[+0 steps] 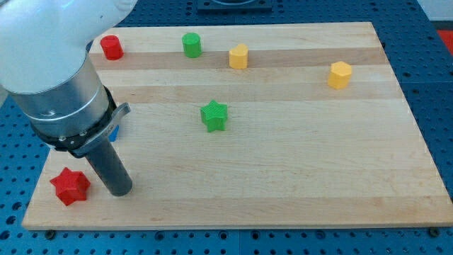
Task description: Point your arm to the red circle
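Observation:
The red circle block (111, 47) stands near the top left corner of the wooden board (283, 177). My tip (119, 190) rests on the board near the bottom left, far below the red circle. A red star block (70, 186) lies just left of the tip, apart from it. The arm's grey body covers the board's left edge between the tip and the red circle.
A green circle block (191, 44) and a yellow block (238, 56) stand along the top. Another yellow block (340, 74) is at the upper right. A green star (214, 115) lies mid-board. A blue block (114, 132) peeks out behind the arm.

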